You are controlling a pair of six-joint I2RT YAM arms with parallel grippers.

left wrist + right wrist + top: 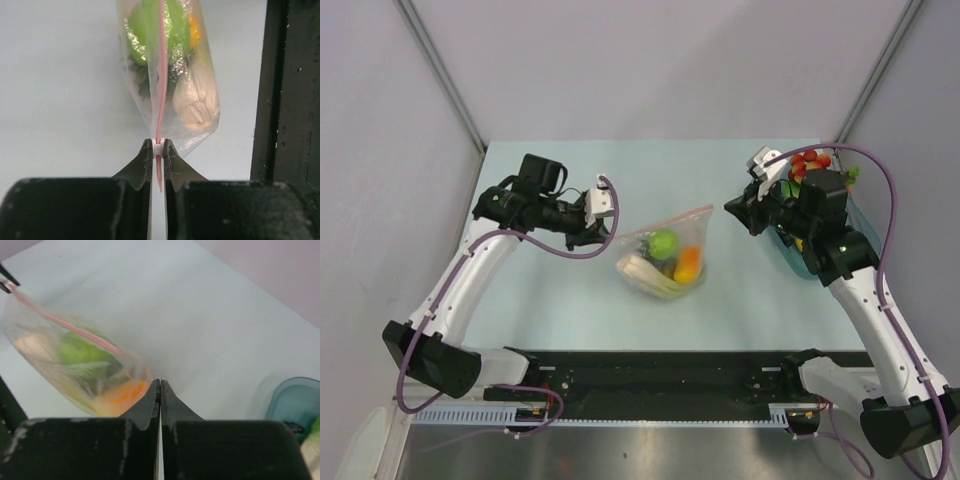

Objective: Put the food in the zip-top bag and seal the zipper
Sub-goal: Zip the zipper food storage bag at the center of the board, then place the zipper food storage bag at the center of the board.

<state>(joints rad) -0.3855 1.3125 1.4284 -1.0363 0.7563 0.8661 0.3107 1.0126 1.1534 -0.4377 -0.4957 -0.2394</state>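
The clear zip-top bag hangs over the table's middle with a green ball, an orange piece and pale stalks inside. Its pink-red zipper runs along the top edge. My left gripper is shut on the zipper's white slider end at the bag's left corner, also seen from above. My right gripper is shut and empty, right of the bag and apart from it; from above it sits at the right. Strawberries lie in the teal bowl.
The teal bowl sits at the table's right edge under my right arm; its rim shows in the right wrist view. A black rail runs along the near edge. Grey walls enclose the table.
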